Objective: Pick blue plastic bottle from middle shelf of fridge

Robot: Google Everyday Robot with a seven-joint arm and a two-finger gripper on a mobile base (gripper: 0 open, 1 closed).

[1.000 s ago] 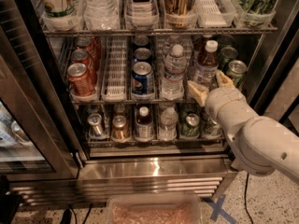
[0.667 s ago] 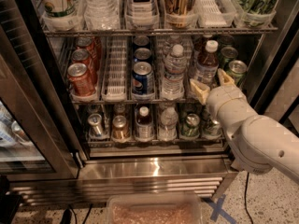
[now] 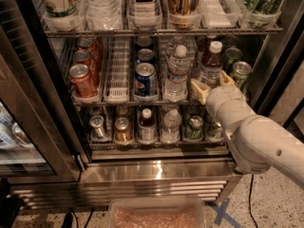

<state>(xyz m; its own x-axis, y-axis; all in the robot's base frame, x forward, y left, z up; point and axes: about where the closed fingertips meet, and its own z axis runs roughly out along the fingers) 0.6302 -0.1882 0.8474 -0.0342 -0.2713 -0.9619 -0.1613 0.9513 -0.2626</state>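
The blue plastic bottle (image 3: 211, 64) holds amber-brown drink, with a white cap and a pale label. It stands upright at the right of the middle shelf (image 3: 117, 75) of the fridge (image 3: 156, 171). My gripper (image 3: 213, 85) is open at the front of that lane. Its cream fingers (image 3: 199, 90) stand on either side of the bottle's lower part. I cannot tell whether they touch it. The arm (image 3: 266, 141) reaches in from the lower right and hides the bottle's base.
Left of the bottle are a clear water bottle (image 3: 177, 72), a blue Pepsi can (image 3: 146, 81) and red cans (image 3: 82, 80). Green cans (image 3: 241, 74) stand to its right. The open glass door (image 3: 33, 103) is at left. A pink bin (image 3: 156, 215) sits on the floor.
My gripper has edged slightly in around the bottle. Nothing else has moved.
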